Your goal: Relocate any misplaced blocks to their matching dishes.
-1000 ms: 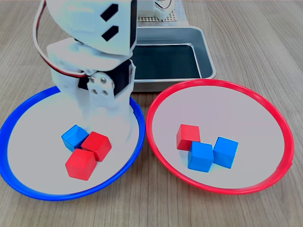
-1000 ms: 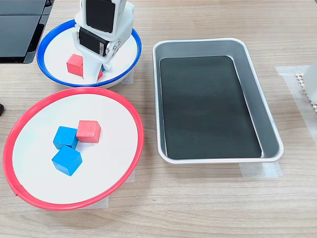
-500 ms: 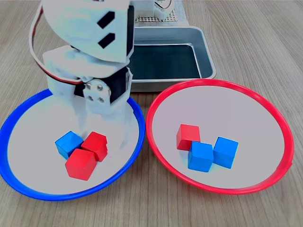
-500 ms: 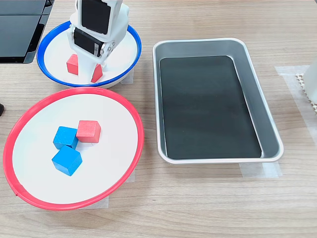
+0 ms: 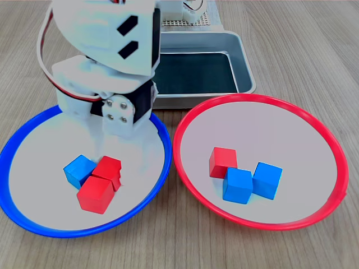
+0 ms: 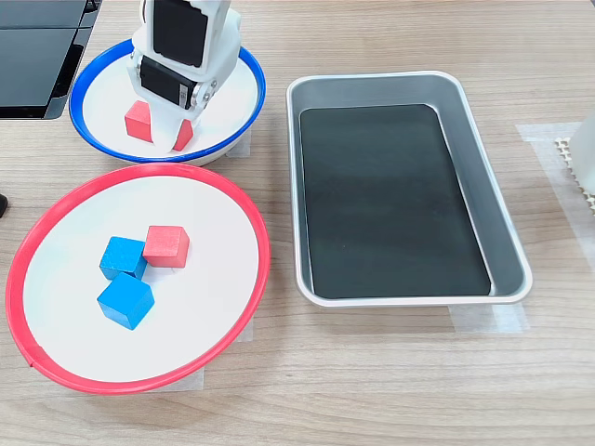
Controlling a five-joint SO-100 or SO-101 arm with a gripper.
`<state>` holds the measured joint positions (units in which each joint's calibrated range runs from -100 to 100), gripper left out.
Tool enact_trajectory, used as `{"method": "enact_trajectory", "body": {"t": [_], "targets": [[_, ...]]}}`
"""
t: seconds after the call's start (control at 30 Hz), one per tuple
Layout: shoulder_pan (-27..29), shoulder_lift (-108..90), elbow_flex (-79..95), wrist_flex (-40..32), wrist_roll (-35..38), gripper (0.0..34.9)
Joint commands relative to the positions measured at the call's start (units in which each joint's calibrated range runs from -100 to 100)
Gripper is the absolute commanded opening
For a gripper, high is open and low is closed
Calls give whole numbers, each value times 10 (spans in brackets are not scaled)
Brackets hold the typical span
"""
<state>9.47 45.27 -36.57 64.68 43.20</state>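
Observation:
In both exterior views my white gripper point(image 5: 115, 159) point(image 6: 167, 135) reaches down into the blue-rimmed dish point(image 5: 67, 232) point(image 6: 258, 88). That dish holds a blue block point(image 5: 78, 171) and two red blocks point(image 5: 107, 169) point(image 5: 95, 195). The jaws stand apart, low around the rear red block point(image 6: 183, 136), and their white fingers blend with the dish. In the second exterior view the arm hides the blue block, and the other red block point(image 6: 138, 121) shows beside it. The red-rimmed dish point(image 5: 258, 96) point(image 6: 139, 167) holds one red block point(image 5: 223, 161) point(image 6: 166, 245) and two blue blocks point(image 5: 238, 185) point(image 5: 267, 179).
A rectangular grey metal tray point(image 5: 241, 61) point(image 6: 507, 242) with a black bottom lies behind the dishes in the first exterior view. A black object point(image 6: 37, 46) sits at the second exterior view's top left, and a white part point(image 6: 581, 158) at the second exterior view's right edge.
The gripper has come lower and shifted left in the first exterior view. The rear red block and the blue block have been nudged left. The red-rimmed dish's blocks have not moved.

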Motion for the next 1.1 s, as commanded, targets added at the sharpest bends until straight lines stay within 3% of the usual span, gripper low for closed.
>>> {"method": "enact_trajectory", "body": {"t": [0.0,0.6,1.07], "targets": [[-8,-32,6,1,-1,4],[-49,-197,63,57,-31,4],[-178,-197,97,38,-67,4]]}}
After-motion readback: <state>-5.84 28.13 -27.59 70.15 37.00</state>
